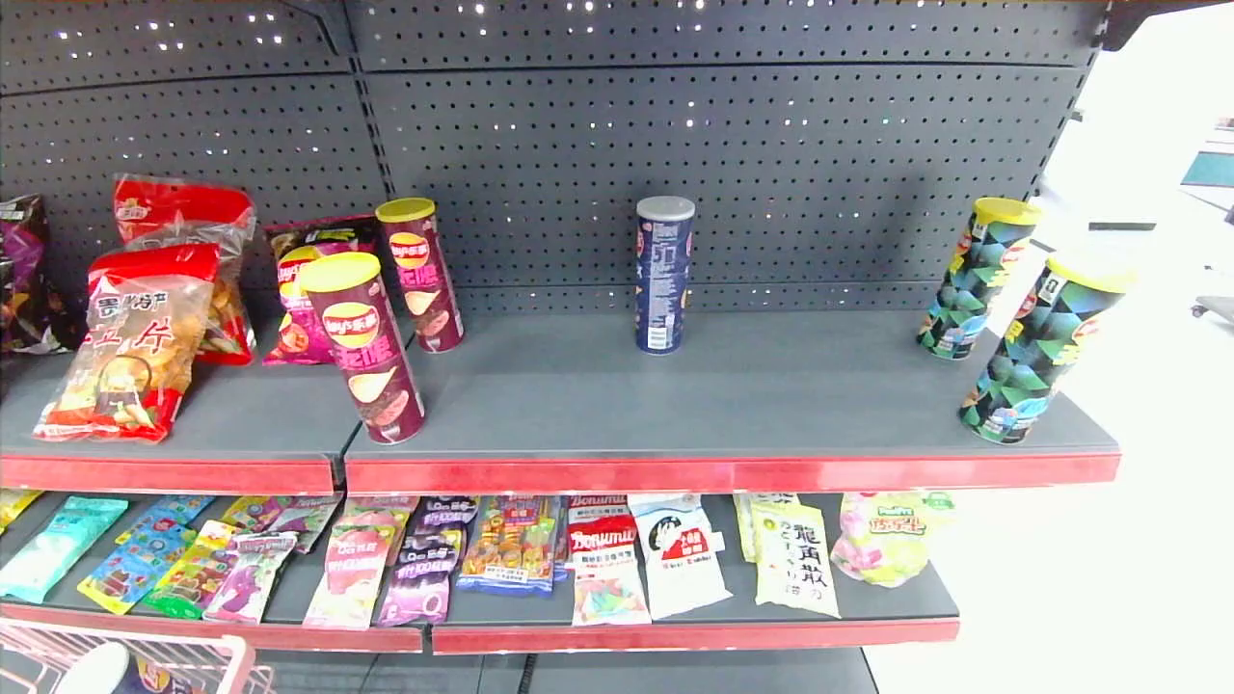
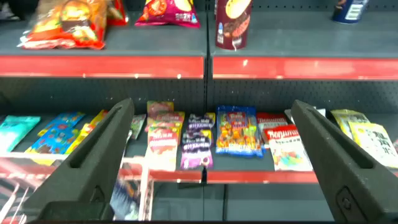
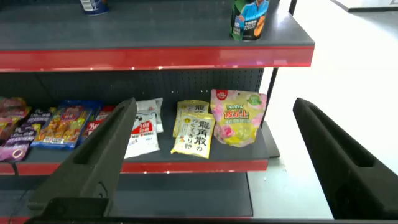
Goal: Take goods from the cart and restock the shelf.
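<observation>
Your left gripper [image 2: 208, 168] and right gripper [image 3: 211, 162] hang spread wide, empty. At seven o'clock in the head view, the pink cart [image 1: 145, 644] is cut off, its goods [image 1: 92, 670] hard to identify.

A pale floor [image 1: 1138, 578] spreads on the right, with a teal-fronted piece of furniture [image 1: 1208, 170] far behind.

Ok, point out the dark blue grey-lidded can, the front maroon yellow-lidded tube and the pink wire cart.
Dark blue grey-lidded can [image 1: 664, 289], head view, mid side.
Front maroon yellow-lidded tube [image 1: 371, 361], head view, label.
Pink wire cart [image 1: 237, 657], head view, rim corner.
</observation>
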